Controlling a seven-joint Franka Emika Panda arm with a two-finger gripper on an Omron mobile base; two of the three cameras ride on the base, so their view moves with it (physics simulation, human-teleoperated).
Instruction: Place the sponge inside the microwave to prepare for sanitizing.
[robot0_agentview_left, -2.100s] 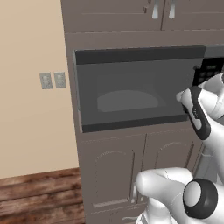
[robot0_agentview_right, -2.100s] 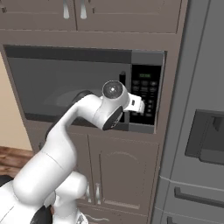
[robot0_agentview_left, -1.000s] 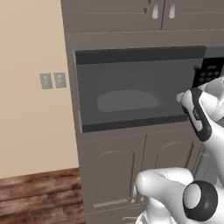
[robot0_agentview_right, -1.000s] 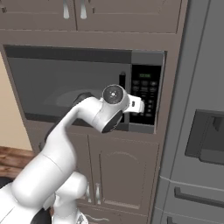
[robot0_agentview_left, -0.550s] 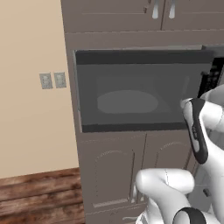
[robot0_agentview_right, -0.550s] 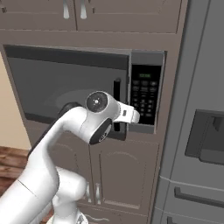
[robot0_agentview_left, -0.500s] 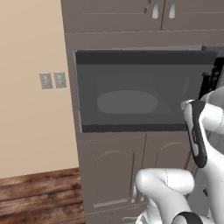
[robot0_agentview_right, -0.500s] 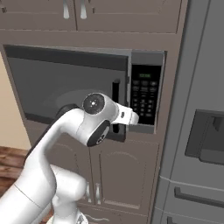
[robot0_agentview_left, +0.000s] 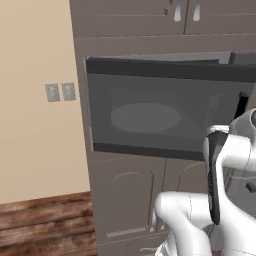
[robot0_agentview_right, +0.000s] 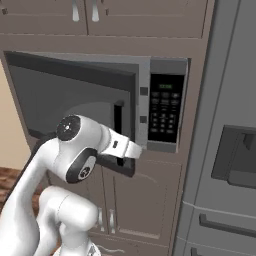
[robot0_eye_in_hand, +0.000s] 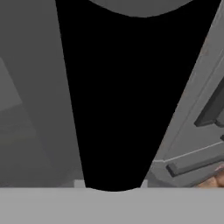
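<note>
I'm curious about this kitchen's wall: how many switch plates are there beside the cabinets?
2: a left wall plate and a right wall plate, side by side on the beige wall left of the microwave. Others may be hidden outside the camera's view.

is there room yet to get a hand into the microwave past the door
Barely. The microwave door is only part open; the free gap runs between its right edge and the keypad panel. The robot's arm crowds the lower part of that gap. The upper part looks bare.
</note>
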